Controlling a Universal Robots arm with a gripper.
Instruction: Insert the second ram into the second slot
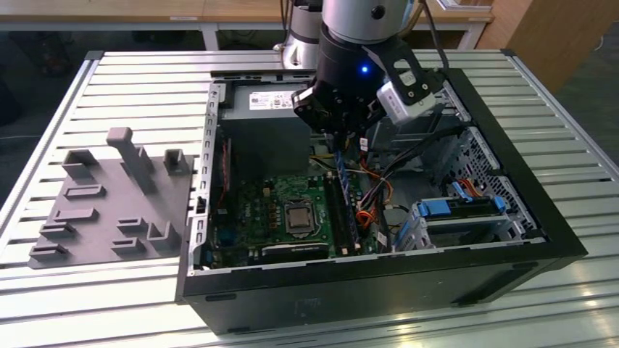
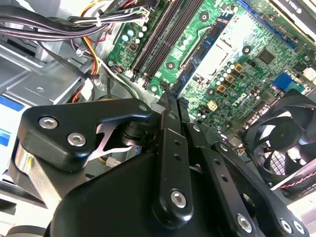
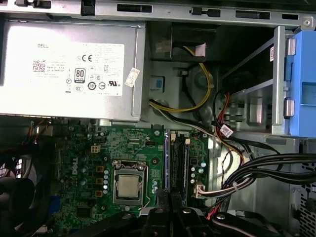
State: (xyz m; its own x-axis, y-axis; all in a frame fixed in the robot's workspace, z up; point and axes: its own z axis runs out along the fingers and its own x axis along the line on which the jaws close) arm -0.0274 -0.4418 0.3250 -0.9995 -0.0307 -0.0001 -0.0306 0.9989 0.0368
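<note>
My gripper (image 1: 338,139) hangs inside the open computer case (image 1: 387,279), over the green motherboard (image 1: 254,210). Its fingers are shut on the second ram (image 1: 341,174), a thin dark-blue stick that hangs down from them toward the board. In the second wrist view the gripper (image 2: 173,101) holds the ram (image 2: 200,52), which reaches out over the board beside the dark memory slots (image 2: 160,37). In the first wrist view the ram (image 3: 166,160) shows edge-on ahead of the gripper (image 3: 170,197), just beside the slots (image 3: 180,163). I cannot tell whether it touches a slot.
A grey power supply (image 3: 69,69) sits at the case's far end. The processor socket (image 3: 128,186) lies beside the slots. Bundled cables (image 3: 256,173) and blue drive-bay clips (image 1: 435,208) crowd the exterior view's right. A fan (image 2: 281,143) sits by the board. A grey fixture plate (image 1: 106,203) lies outside.
</note>
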